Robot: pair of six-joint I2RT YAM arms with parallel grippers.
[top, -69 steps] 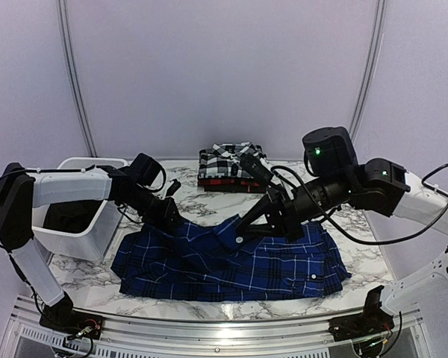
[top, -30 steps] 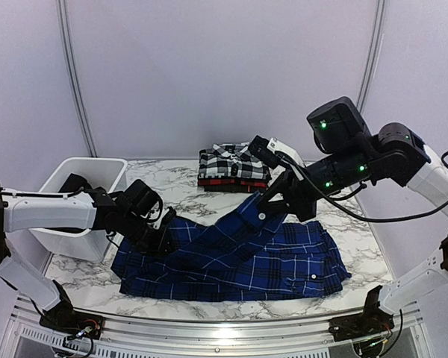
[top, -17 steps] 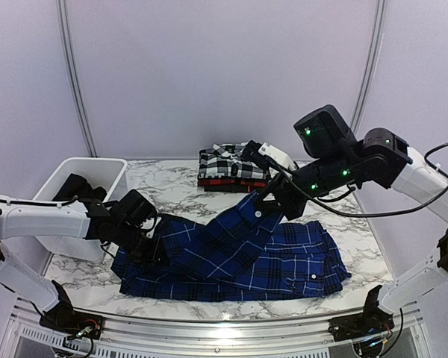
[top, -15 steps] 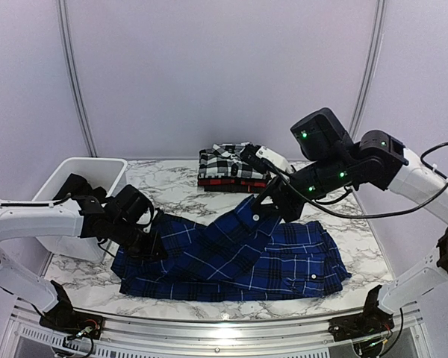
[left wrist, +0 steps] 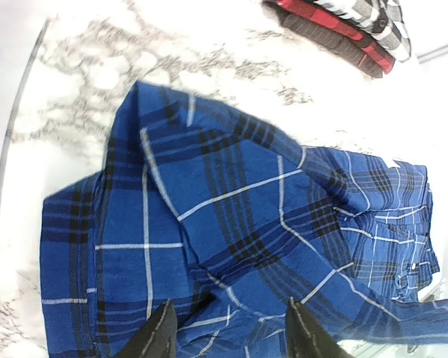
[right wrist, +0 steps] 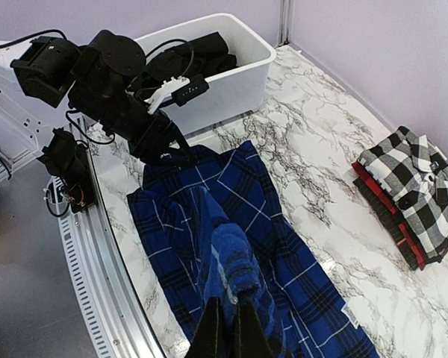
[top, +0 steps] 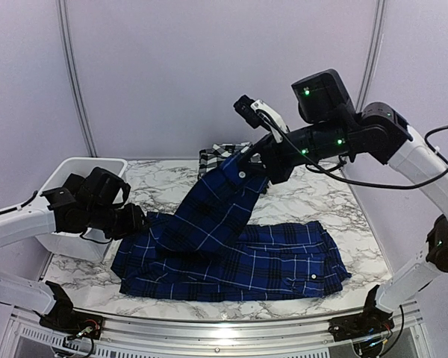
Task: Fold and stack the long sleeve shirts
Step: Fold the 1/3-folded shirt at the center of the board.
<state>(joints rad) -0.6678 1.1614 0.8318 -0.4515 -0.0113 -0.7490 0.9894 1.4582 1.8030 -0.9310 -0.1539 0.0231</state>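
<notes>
Marble table, pale lilac walls all round, and the royal blue plaid shirt is lying spread across the near half of it. On the shirt's left edge the left fingers are hanging spread wide apart with cloth showing between them, not squeezing it. The right fingers are clenching a bunch of the blue cloth and holding it up high, so it's draping down in a slanted band. Off left, a white tub is holding dark stuff. At the far edge, the black-and-white check shirt is sitting folded on the red-and-black shirt.
</notes>
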